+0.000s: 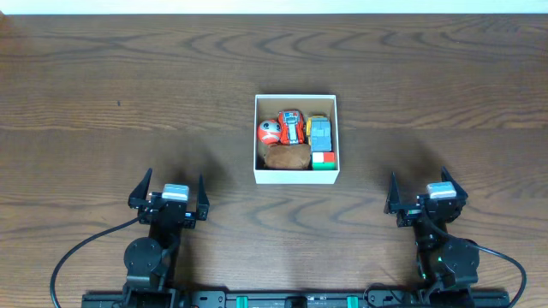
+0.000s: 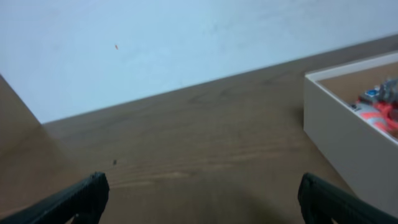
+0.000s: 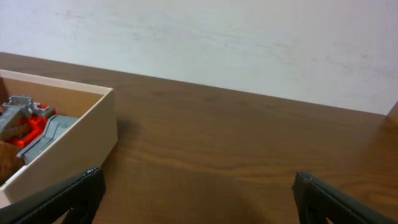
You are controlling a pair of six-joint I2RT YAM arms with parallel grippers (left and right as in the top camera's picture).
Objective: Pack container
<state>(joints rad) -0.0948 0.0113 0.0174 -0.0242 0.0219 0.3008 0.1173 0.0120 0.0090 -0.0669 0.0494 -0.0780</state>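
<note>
The container point(image 1: 297, 178) is a shallow square white box with a brown inside, standing mid-table. Inside lie an orange-and-white ball toy point(image 1: 269, 131), a red robot toy point(image 1: 292, 127), a grey toy car point(image 1: 319, 132), a brown lump point(image 1: 287, 156) and a red-and-green block point(image 1: 323, 160). My left gripper point(image 1: 169, 194) rests open near the front left, well away from the box, nothing between its fingers. My right gripper point(image 1: 425, 195) rests open at the front right, also empty. The left wrist view has the container point(image 2: 339, 134) on its right; in the right wrist view the container point(image 3: 87, 137) lies to the left.
Dark wooden table point(image 1: 128, 94) all around the box. A pale wall point(image 3: 249, 43) stands behind the far table edge. Black cables point(image 1: 73, 257) run from the arm bases at the front edge.
</note>
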